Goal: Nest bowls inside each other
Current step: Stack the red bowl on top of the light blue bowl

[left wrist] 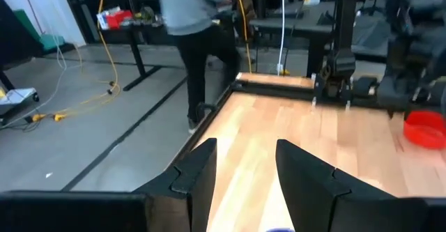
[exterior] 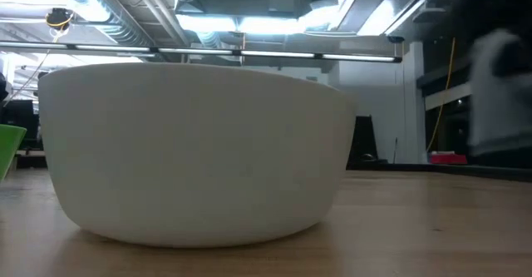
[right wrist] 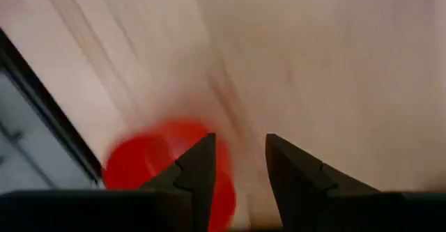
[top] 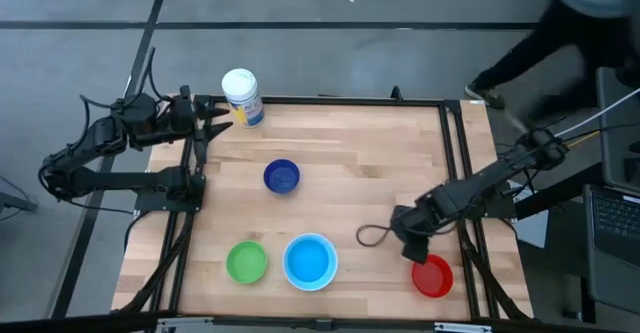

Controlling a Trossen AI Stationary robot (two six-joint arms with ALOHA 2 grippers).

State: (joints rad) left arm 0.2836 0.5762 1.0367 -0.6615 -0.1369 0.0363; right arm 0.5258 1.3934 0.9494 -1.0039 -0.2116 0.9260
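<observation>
Near the table's front edge, the teal bowl sits inside the white bowl, which fills the low view. The green bowl stands to their left and the dark blue bowl at mid-table. The red bowl rests at the front right. My right gripper hangs open over the table, pointing down, just left of the red bowl, with bare wood between its fingers. My left gripper waits open at the far left edge.
A white cylindrical container with a yellow-blue label stands at the far left corner, beside my left gripper. A dark cable loop on my right arm sticks out left of the gripper. A person walks past the table's far right corner.
</observation>
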